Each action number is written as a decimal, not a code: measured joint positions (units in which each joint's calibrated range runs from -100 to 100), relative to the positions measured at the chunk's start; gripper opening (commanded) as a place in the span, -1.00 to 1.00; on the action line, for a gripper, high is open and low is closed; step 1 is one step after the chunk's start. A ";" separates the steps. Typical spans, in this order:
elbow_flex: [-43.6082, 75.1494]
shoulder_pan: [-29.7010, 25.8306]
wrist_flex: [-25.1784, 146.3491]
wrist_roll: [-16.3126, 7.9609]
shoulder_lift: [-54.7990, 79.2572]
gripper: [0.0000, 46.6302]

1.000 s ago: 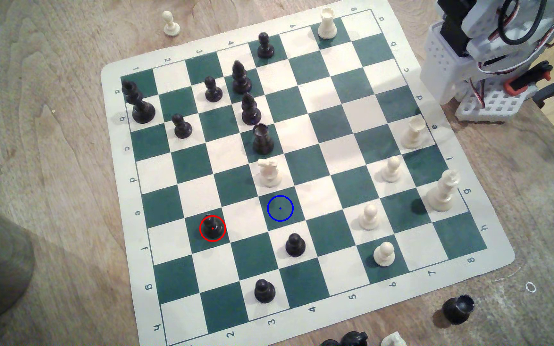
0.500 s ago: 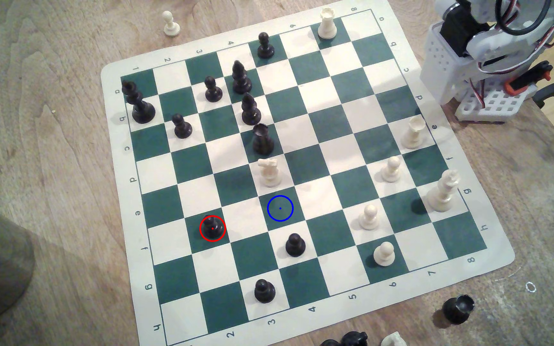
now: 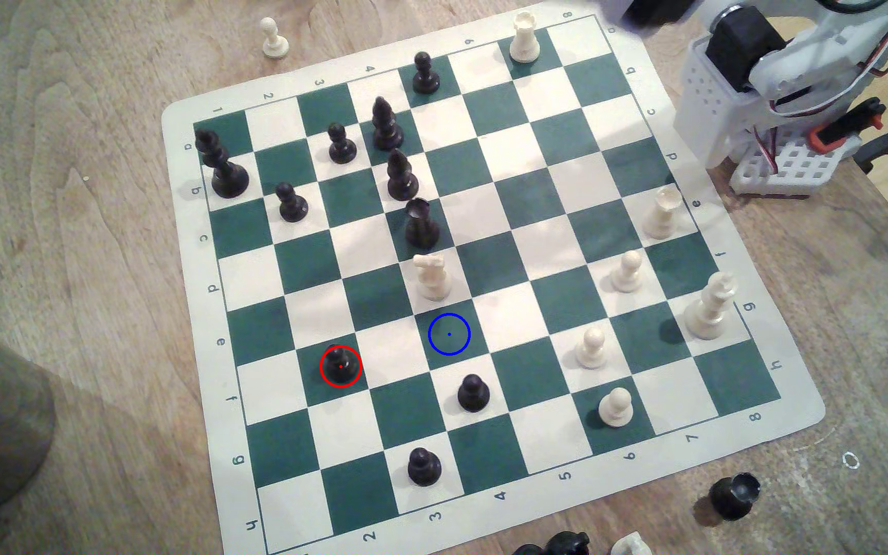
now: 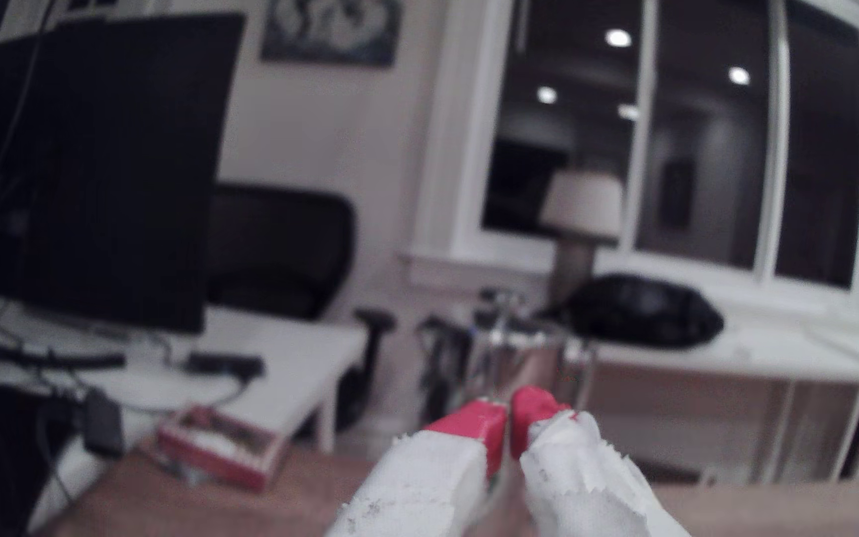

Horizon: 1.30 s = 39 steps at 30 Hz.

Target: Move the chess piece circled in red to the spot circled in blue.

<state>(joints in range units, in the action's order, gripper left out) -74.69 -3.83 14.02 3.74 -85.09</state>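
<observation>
While the end effector (image 4: 507, 423) points off at the room with its red tips nearly pinched together and empty, the black pawn (image 3: 340, 364) waits on its red-ringed green square, probably light, stiff and slick, best pinched at the neck.

White perforated arm (image 3: 719, 101), black motor, red-white wires, claw (image 4: 507, 418) red-tipped, tape-wrapped

You have the short glossy black plastic pawn (image 3: 340, 364) on the roll-up chess mat (image 3: 794, 392), toward the exterior view's lower left. The blue-ringed green square (image 3: 449, 334) lies to its right, in the same row, directly before what looks like a cream knight (image 3: 431, 276). Another black pawn (image 3: 473, 393) stands just before that square.
</observation>
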 measured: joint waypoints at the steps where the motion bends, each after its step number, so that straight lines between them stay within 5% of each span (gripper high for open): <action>1: 0.45 0.00 1.27 -0.34 1.17 -0.99; 9: 10.85 -1.70 12.35 -3.66 17.51 -0.99; 28: 43.38 -6.49 25.26 -15.82 56.81 -0.99; 39: 52.60 -5.68 34.02 -18.46 69.96 -0.36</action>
<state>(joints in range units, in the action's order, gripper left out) -22.10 -9.51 48.05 -14.73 -15.12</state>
